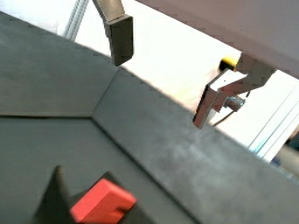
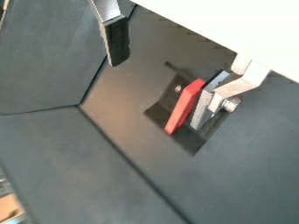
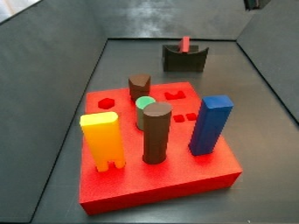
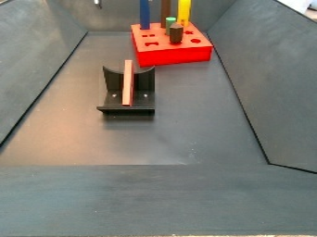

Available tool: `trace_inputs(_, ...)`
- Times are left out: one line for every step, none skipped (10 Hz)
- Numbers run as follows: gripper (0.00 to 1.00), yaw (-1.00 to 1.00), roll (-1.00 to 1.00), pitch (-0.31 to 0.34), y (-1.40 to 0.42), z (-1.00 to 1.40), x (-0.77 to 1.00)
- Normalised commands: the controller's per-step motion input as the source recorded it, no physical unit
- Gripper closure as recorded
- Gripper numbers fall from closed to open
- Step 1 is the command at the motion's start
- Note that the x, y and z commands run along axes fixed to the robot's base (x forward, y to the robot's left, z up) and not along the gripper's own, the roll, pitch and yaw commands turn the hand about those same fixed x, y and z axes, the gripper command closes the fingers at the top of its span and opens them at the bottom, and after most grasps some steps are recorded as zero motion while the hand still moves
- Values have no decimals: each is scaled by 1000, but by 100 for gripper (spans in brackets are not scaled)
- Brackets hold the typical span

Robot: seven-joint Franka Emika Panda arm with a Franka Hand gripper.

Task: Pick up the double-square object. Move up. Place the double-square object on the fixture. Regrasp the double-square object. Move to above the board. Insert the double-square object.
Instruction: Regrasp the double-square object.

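Note:
The red double-square object (image 3: 184, 44) stands upright on edge in the dark fixture (image 3: 184, 59) at the far end of the bin; both also show in a side view, object (image 4: 128, 81) and fixture (image 4: 128, 104). My gripper (image 2: 163, 70) is open and empty, held well above the fixture. In both wrist views the jaws stand wide apart with nothing between them. The object (image 2: 184, 107) lies far below near one finger (image 2: 208, 103). In a wrist view (image 1: 163, 74) the object (image 1: 103, 201) shows near the picture's edge.
The red board (image 3: 176, 171) carries a yellow block (image 3: 101, 138), brown cylinders (image 3: 156, 133), a blue block (image 3: 211, 125) and a green peg (image 3: 146, 103). It also shows in a side view (image 4: 158, 54). Sloping grey walls (image 4: 50, 83) enclose the floor.

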Motion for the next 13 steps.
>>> trace_inputs(0,91,481,126,-41,-16,91)
trace_inputs(0,119,287,117,-24,-5,83)
trace_inputs(0,129,232,101,-26,-5,78)
trace_inputs(0,270,256,57,76,-1000,29)
trace_inputs(0,272,244,46,76,-1000,29)
trace_inputs(0,239,211,-13,64,-1000,48)
trace_inputs(0,219,185,-36,60,-1000,57)
trace_inputs(0,170,144,-79,57,-1000,69)
trace_inputs(0,138,122,-112,53,-1000,77)
trace_inputs(0,90,100,-140,50,-1000,87)
trace_inputs(0,64,90,-146,48,-1000,94)
trace_inputs(0,17,84,-144,44,-1000,100)
trace_inputs(0,-12,82,-134,35,-1000,110)
